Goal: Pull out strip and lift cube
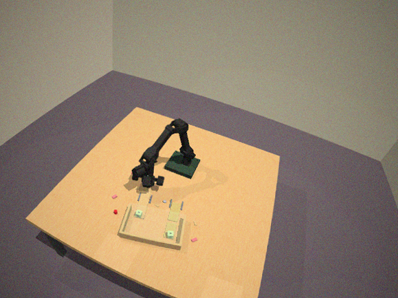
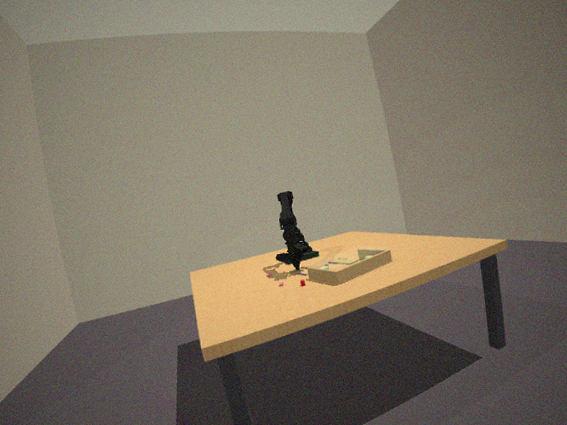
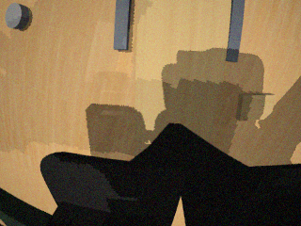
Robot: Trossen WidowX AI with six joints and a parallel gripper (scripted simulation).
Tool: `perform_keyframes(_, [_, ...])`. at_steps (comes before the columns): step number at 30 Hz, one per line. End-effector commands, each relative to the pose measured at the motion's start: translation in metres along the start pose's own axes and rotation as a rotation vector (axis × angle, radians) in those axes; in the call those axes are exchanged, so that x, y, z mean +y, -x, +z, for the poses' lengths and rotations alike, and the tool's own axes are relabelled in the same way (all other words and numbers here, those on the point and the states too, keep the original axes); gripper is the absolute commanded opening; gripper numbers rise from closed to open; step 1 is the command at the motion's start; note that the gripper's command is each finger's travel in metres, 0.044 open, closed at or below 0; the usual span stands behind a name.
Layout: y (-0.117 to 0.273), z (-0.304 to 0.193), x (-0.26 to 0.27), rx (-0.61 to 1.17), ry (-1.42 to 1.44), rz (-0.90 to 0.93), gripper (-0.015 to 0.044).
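My gripper (image 1: 147,184) (image 2: 297,267) (image 3: 173,130) is shut, pointing down with its tips low over the near end of the left pale strip (image 1: 143,204) (image 3: 181,33). Nothing shows between the fingers; the contact itself is hidden. That strip looks unbroken and runs between two blue guides (image 1: 148,198) (image 3: 121,25) into the tray. A green cube (image 1: 138,212) with a pale top sits on its far end. The right strip shows a near piece (image 1: 174,215) and a separate far piece (image 1: 171,226) with a gap between. Another green cube (image 1: 169,234), with a dark mark on top, sits on that far piece.
The low-walled tray (image 1: 149,241) (image 2: 351,271) holds the strips' far ends. A red cube (image 1: 115,211) (image 2: 302,283) and a pink block (image 1: 114,196) lie left of it, another pink block (image 1: 194,240) right. A grey disc (image 1: 164,201) (image 3: 17,16) lies between the guide pairs.
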State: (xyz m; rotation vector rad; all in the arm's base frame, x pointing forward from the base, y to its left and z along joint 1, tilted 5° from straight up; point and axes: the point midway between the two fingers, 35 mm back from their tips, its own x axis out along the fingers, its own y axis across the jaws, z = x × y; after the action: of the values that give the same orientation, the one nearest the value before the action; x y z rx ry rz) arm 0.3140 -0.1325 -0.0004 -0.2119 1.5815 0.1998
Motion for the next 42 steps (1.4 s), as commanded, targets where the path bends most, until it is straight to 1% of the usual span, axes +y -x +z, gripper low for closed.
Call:
perform_keyframes(1, [-0.006,-0.014,0.003,0.027,0.001,0.011,0.0000])
perform_keyframes(42, [-0.005,-0.076,0.003,0.034,0.001,0.011,0.0000])
